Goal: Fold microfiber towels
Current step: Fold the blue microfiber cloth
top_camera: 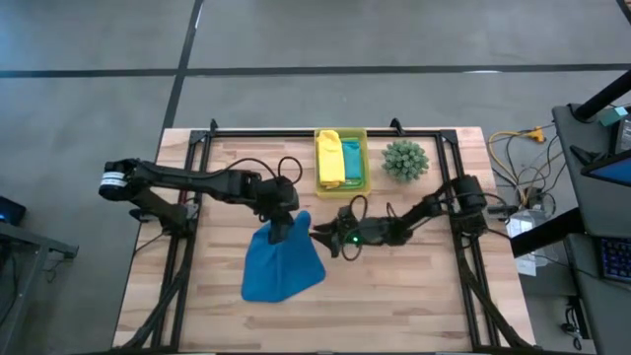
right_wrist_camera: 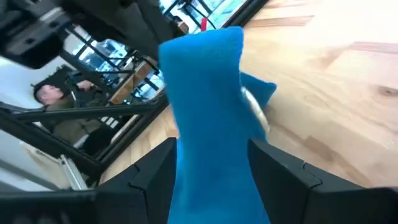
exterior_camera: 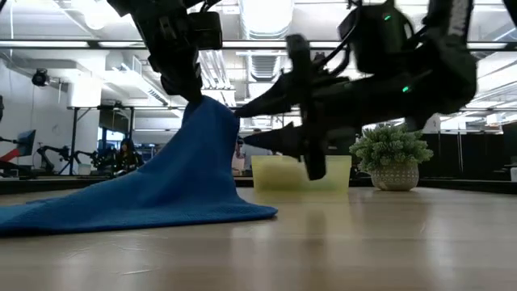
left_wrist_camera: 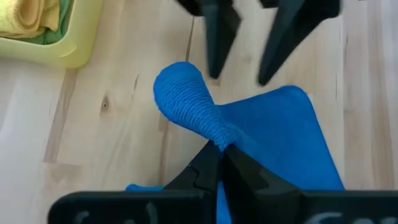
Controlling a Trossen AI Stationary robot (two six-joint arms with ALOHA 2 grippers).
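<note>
The royal blue towel (top_camera: 281, 264) is lifted by one corner above the middle of the wooden surface (top_camera: 414, 296), while the rest of it trails down and lies spread flat on the wood, as the low view shows. That raised corner is pinched in the left pincer (left_wrist_camera: 221, 149), whose fingers are pressed together on the cloth. The right pincer (right_wrist_camera: 211, 158) is held just beside the lifted part, its fingers spread, with the hanging blue fold seen between them in the right wrist view; no grip is made there yet.

Behind the towel, the translucent yellow-green bin (top_camera: 341, 161) holds folded yellow and green cloths, and a small spiky plant (top_camera: 404, 160) stands just beside it.

Several things could go wrong, it is judged. The pinch is on a narrow twist of cloth, so the corner could slip out if it is pulled further. If the right pincer were closed on bunched layers rather than on a single edge, the fold would likely come out crooked. The two pincers stand very near, so a collision is possible.

The far edge of the towel is hidden under the arms in the high view, but the teal cloth can be clearly made out in the bin.
</note>
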